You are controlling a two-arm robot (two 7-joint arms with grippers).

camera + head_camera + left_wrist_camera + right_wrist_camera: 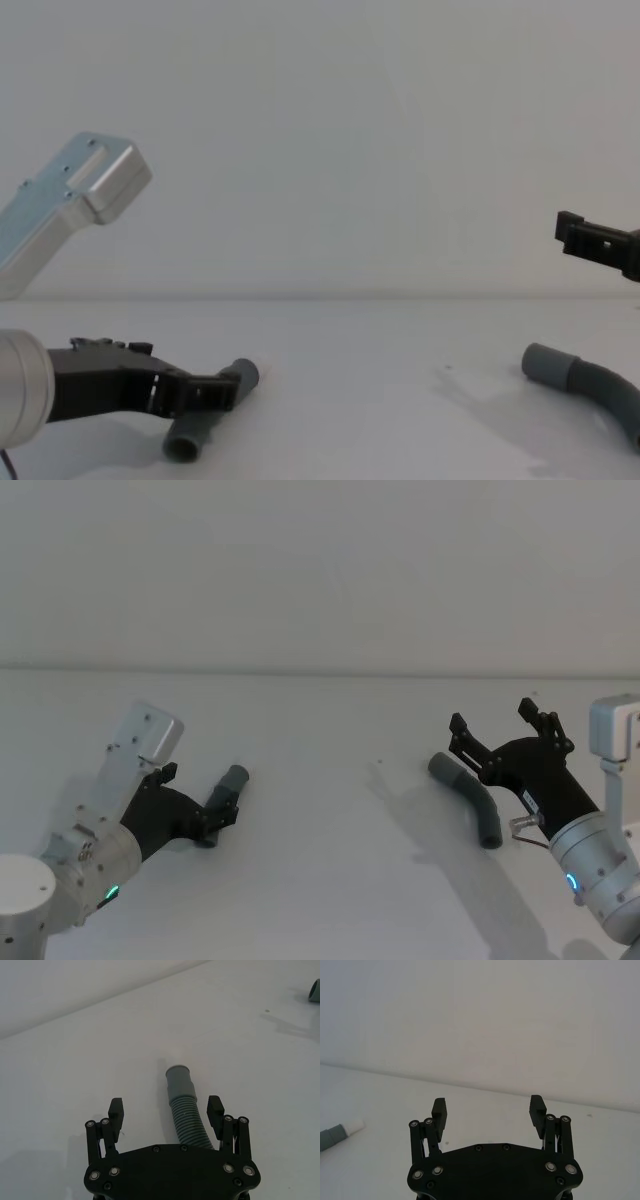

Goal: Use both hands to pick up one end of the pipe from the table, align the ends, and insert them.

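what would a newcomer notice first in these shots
The left tool is low over the white table, open and straddling the left hose piece. Far to the right lies the curved hose piece, with the right tool open and raised off the table beside it.

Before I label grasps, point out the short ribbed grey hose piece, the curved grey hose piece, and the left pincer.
Short ribbed grey hose piece (179, 1080): left wrist view, smooth cuff.
Curved grey hose piece (472, 792): head view, its bend.
Black left pincer (165, 1109): left wrist view, between open fingertips.
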